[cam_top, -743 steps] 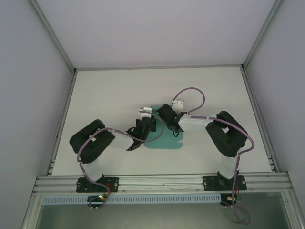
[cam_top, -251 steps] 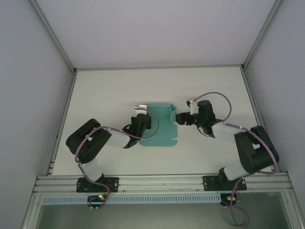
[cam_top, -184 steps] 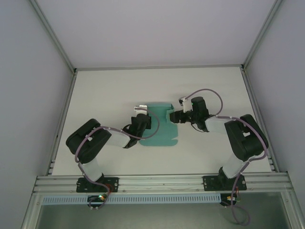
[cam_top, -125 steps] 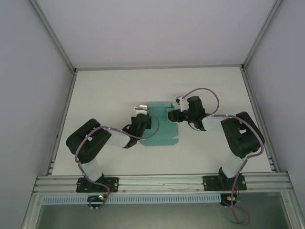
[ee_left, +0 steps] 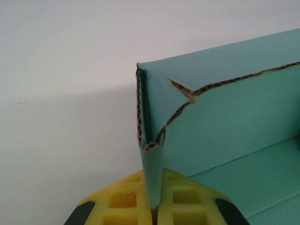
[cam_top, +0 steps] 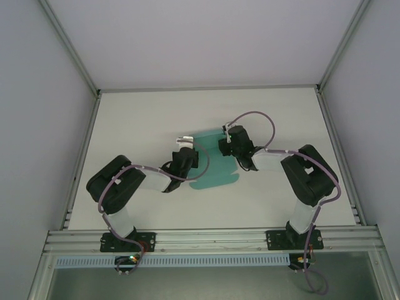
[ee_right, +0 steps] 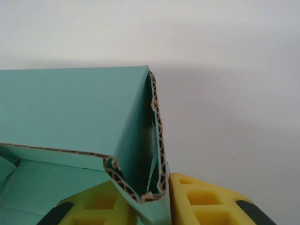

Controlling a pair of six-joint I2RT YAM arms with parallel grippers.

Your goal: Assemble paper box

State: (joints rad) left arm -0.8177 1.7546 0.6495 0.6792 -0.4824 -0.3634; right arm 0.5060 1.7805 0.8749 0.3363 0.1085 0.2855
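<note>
Teal paper box [cam_top: 215,170] pinched: left gripper [ee_left: 152,202]; right gripper [ee_right: 153,206] still closing.

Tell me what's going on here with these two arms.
Two robot arms are folding a teal paper box on a white table. The left gripper is shut on the box's raised left corner, and the right gripper is closing on its right corner. A wall of card stands upright between them, while the rest lies flat toward the arms. The box is only partly formed.
</note>
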